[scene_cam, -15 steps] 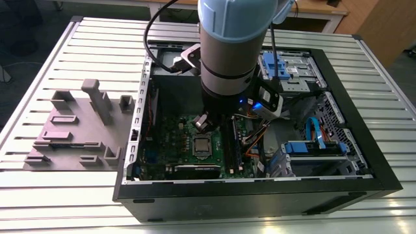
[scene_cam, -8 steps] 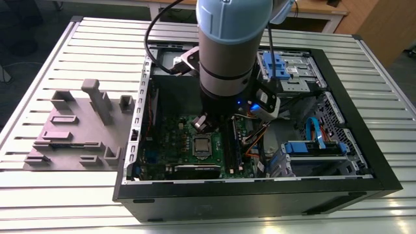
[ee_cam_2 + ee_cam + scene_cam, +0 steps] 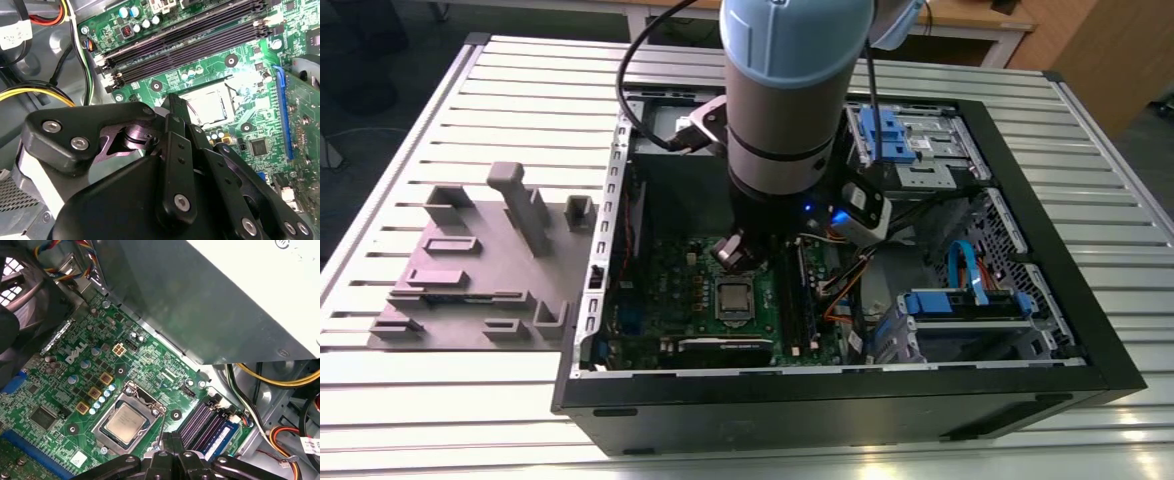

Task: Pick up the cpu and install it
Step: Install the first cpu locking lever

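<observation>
- The small silvery-grey square cpu [image 3: 124,421] is seen seated in the green motherboard [image 3: 75,385] socket.
- The black gripper [image 3: 171,439] is held just above it, fingers pressed together, gripping nothing.

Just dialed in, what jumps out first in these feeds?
The big blue-grey arm reaches down into the open black computer case, its end effector hovering just above the green motherboard. The silvery cpu already sits in its socket frame, beside the dark memory slots.
</observation>
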Available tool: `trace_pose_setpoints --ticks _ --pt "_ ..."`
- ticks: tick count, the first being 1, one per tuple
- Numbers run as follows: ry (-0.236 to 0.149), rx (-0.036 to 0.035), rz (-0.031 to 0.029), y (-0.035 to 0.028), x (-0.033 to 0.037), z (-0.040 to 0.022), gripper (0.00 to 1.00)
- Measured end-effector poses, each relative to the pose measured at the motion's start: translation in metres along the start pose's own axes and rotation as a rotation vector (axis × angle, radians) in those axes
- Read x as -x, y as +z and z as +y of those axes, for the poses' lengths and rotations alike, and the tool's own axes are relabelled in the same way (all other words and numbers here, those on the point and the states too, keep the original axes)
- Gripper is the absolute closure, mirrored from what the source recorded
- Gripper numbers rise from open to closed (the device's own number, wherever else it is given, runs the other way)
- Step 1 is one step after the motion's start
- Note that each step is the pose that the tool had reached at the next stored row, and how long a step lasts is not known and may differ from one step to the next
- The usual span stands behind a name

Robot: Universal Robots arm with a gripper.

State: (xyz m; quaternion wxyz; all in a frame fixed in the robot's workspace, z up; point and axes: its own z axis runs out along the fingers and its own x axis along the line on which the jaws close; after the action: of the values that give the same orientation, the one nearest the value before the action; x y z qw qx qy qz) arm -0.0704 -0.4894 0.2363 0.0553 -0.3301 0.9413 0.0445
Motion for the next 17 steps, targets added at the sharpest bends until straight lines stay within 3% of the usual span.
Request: trace_pose_setpoints --ticks 5,13,17 --pt "0.002 -0.0033 0.0 0.0006 -0.003 0.0025 0.9" --pt "0.021 -0.0222 0.0104 0.0114 -0.0052 0.0025 0.9" --pt "0.034 -0.0356 0.019 0.0153 -0.0059 0.0022 0.9"
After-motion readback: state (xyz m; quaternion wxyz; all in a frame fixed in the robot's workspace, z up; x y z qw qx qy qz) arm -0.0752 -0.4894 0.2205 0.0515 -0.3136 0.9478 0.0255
